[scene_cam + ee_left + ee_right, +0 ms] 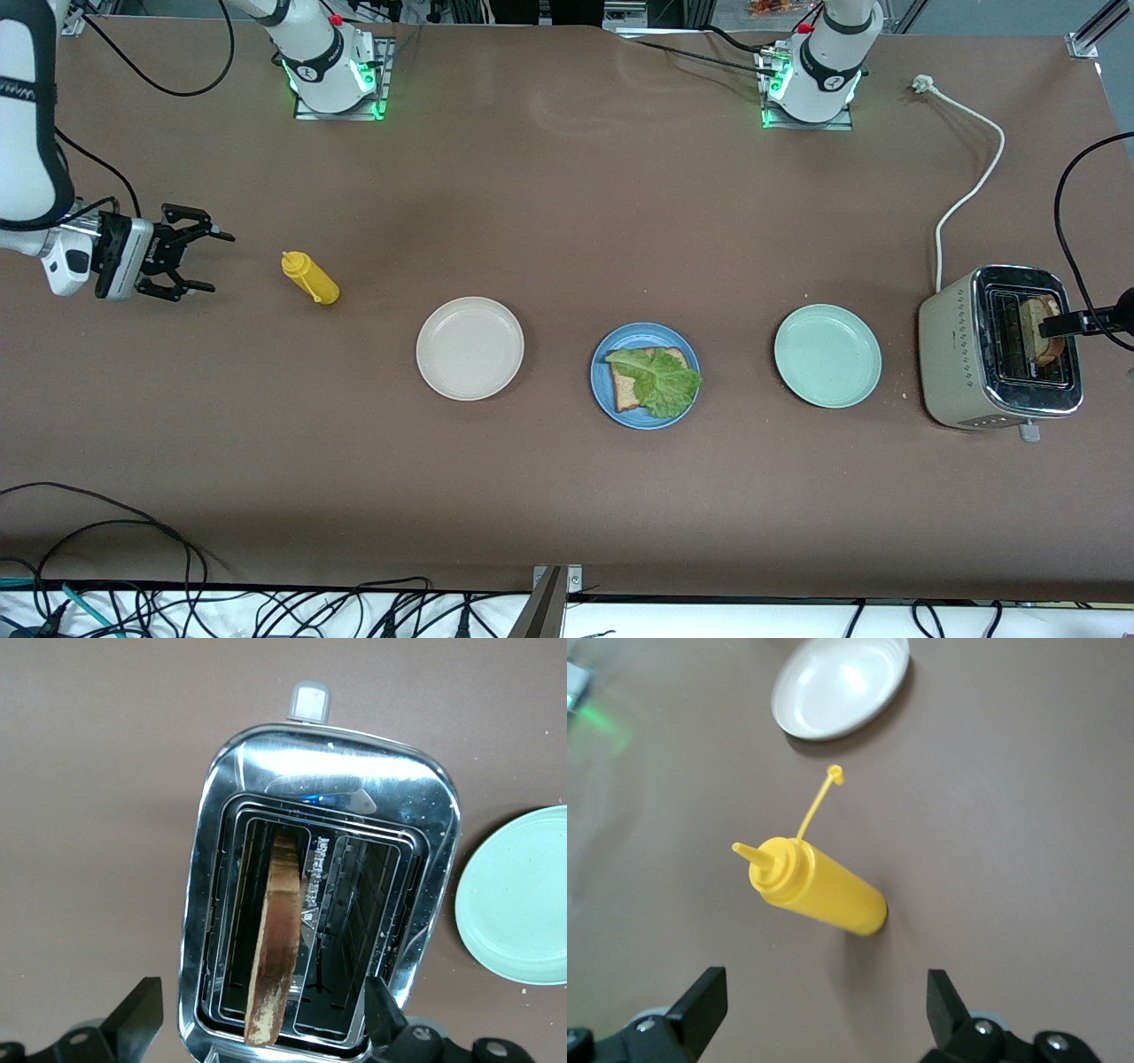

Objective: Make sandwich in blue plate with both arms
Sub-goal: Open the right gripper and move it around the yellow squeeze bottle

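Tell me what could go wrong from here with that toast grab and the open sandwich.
1. The left gripper hangs open over the toaster; the bread slice leans in its slot, so a finger could hit the chrome rim.
2. The lettuce overhangs the blue plate and may slide when topped.
3. The right gripper, open near the mustard bottle, could knock it over.

lettuce (660,379) on bread (627,390) in plate (605,390), second slice (274,939) in toaster (423,824)

no readable text anywhere, faint embossed marking inside the toaster (319,930) slot, illegible
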### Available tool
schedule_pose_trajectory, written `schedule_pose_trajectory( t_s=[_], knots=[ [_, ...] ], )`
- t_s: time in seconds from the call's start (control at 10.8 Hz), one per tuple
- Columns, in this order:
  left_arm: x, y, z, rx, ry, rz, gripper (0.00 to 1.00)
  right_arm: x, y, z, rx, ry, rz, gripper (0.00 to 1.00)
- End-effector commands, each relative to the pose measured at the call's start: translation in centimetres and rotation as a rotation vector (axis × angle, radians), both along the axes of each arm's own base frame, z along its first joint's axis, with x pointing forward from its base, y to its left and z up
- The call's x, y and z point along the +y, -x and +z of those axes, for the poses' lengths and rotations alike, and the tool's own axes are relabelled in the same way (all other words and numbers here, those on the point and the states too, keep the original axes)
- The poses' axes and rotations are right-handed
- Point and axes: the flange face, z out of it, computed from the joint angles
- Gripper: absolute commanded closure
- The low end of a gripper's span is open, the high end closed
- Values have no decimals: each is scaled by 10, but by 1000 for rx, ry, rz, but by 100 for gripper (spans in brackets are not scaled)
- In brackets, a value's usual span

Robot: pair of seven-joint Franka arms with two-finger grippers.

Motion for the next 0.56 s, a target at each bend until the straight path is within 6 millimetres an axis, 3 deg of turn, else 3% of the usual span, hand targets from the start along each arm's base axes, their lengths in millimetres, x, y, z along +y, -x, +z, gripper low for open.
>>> schedule_pose_trajectory(
  t_s=[0.0, 0.19, 0.46],
  knots=[
    [5, -4, 5, -4, -13, -25, 0, -5, 4, -62, -117, -227, 121, 0],
    [6, -4, 5, -4, -12, -25, 0, -7, 2, -85, -196, -292, 175, 0],
    [6, -4, 5, -4, -12, -27, 0, -1, 1, -104, -248, -382, 211, 0]
  ],
)
